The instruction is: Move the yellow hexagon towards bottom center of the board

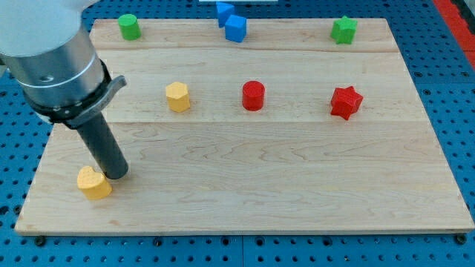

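Near edge: the pale wooden board [245, 200] has an open lower band, bare from the view's bottom centre to its right.
My tip: my tip [116, 175], the dark rod's end, holds nothing and stands just beside the yellow heart-shaped block [93, 183] at the view's lower left; whether they touch, I cannot tell.
Middle row: yellow hexagon block [177, 97], red cylinder [253, 96], red star [346, 102], well apart.
Far edge: green cylinder [129, 27], two blue blocks [235, 28] [224, 11] close together, green star [344, 30].
Count: two yellow, two red, two green, two blue.
Room: bare wood lies below the yellow hexagon block.
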`<act>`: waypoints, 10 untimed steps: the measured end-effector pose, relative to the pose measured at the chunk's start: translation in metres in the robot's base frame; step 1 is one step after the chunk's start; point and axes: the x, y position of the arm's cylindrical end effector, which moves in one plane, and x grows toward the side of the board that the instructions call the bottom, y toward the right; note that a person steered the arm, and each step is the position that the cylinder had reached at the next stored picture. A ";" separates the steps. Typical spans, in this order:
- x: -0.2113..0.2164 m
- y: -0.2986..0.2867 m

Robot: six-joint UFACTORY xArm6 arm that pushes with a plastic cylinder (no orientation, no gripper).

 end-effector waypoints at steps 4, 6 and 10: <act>-0.016 -0.011; -0.016 -0.011; -0.016 -0.017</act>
